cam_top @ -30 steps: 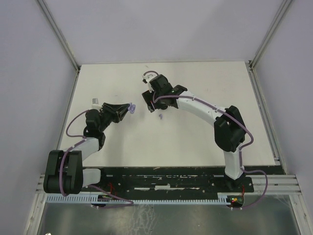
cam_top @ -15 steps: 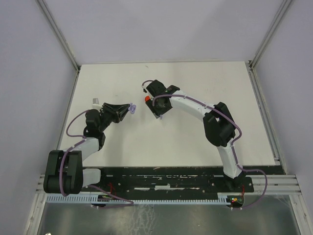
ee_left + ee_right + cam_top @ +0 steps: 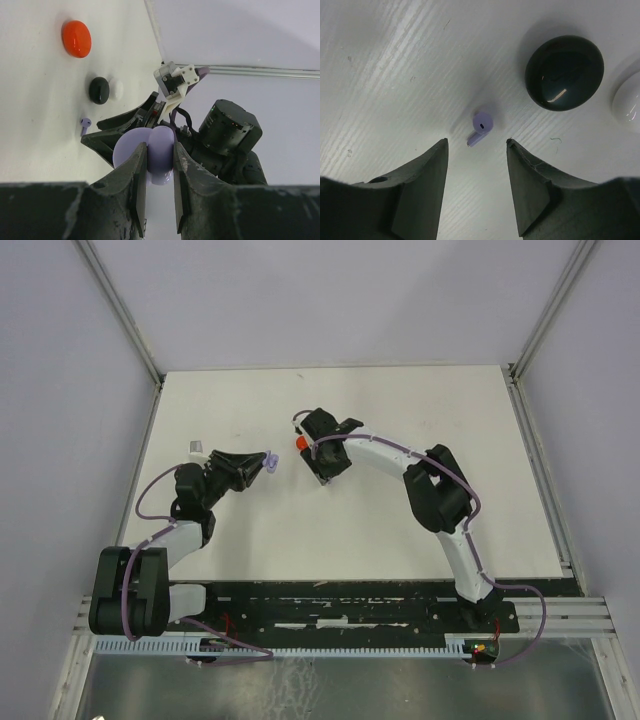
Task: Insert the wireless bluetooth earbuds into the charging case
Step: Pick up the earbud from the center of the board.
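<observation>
The right arm's pincer (image 3: 476,150) hangs over the white tabletop (image 3: 395,75) with its two dark fingers spread apart and gripping nothing. The tiny lavender plastic earbud (image 3: 481,127) lies flat on the table, centred in that gap and just ahead of the fingertips. Its long axis runs slantwise: the rounded head, marked with a small dark slot, points away from the pincer, and the short stem trails back towards one finger. From where I stand, a straight descent looks likely to bring the fingers down on either side of it, though the slant may call for a slight wrist turn.

A glossy black round disc (image 3: 564,79) sits near the bud but clear of it, a small gap away from a white round disc (image 3: 627,100). A shiny orange oval disc (image 3: 76,38) lies further off.

The left arm's pincer (image 3: 159,150) is well apart from the bud, so the right arm is plainly the nearer. It is clamped on the smooth lavender charging case (image 3: 125,150), held off the table, which seems to show two rounded lobes.
</observation>
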